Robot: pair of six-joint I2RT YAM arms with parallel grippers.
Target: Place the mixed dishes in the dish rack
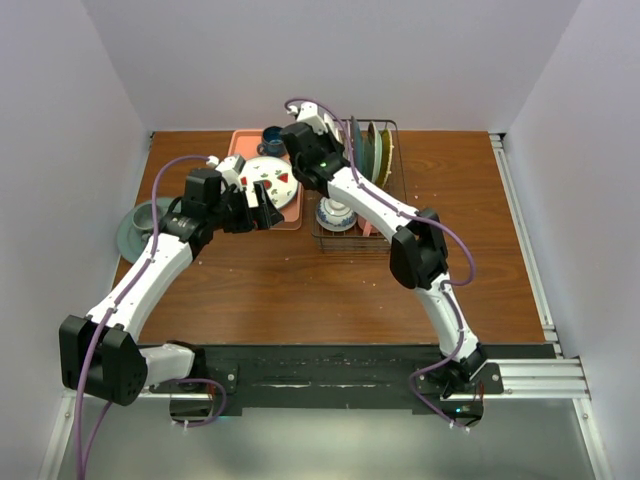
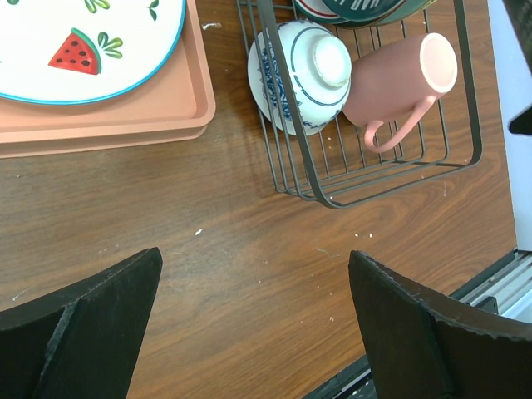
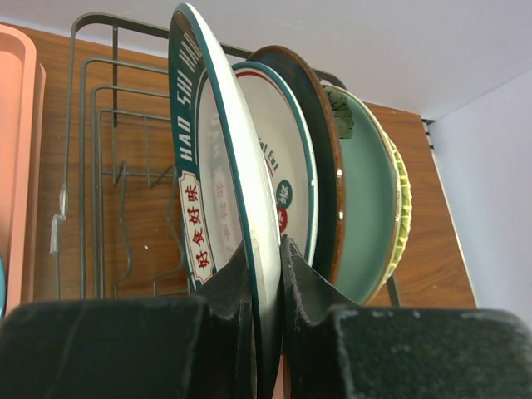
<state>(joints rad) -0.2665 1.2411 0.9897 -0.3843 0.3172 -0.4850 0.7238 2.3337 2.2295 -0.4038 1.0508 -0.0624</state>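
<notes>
Two claws: the right claw (image 3: 264, 249) pinches an upright green-rimmed white plate (image 3: 223, 191) in the dish rack (image 3: 98, 166); the left claw (image 2: 255, 266) hangs spread above the table (image 2: 125, 199).

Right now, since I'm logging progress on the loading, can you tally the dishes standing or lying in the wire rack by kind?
Plates: 5, all on edge, including the green-rimmed plate that the right hand grips
Bowls: 1, upside down
Mugs: 1, pink, on its side
Total: 7
</notes>
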